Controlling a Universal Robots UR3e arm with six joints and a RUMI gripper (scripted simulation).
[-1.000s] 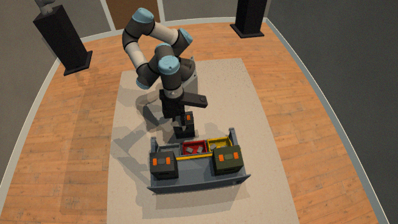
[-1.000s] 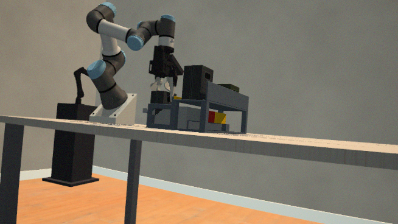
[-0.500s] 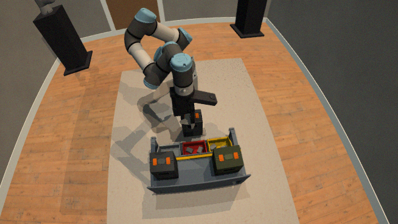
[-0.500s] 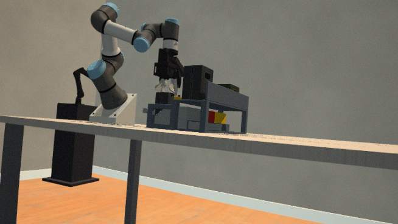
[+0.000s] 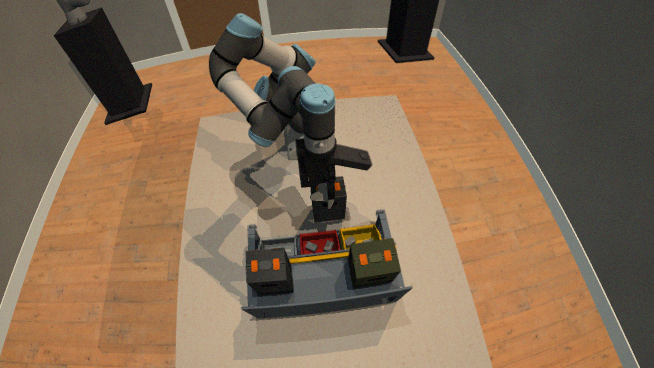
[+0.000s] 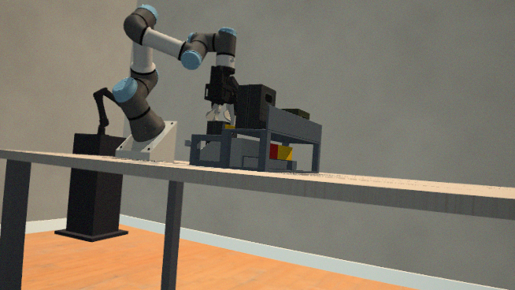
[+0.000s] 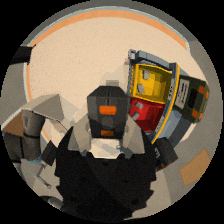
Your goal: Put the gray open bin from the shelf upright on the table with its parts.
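The gray open bin (image 5: 276,244) sits on the lower level of the blue-gray shelf (image 5: 325,272), at its left end. It is partly hidden under a dark lidded box (image 5: 268,270) on the top deck. My gripper (image 5: 324,196) points down just behind the shelf and is shut on another dark box with orange latches (image 5: 330,201). It holds this box above the table. The wrist view shows the held box (image 7: 106,112) between my fingers. The side view shows my gripper (image 6: 220,114) level with the shelf's top deck.
A red bin (image 5: 319,243) and a yellow bin (image 5: 360,234) with parts stand beside the gray bin on the lower level. An olive box (image 5: 375,261) sits on the right of the top deck. The arm's base (image 6: 151,143) stands behind on the table.
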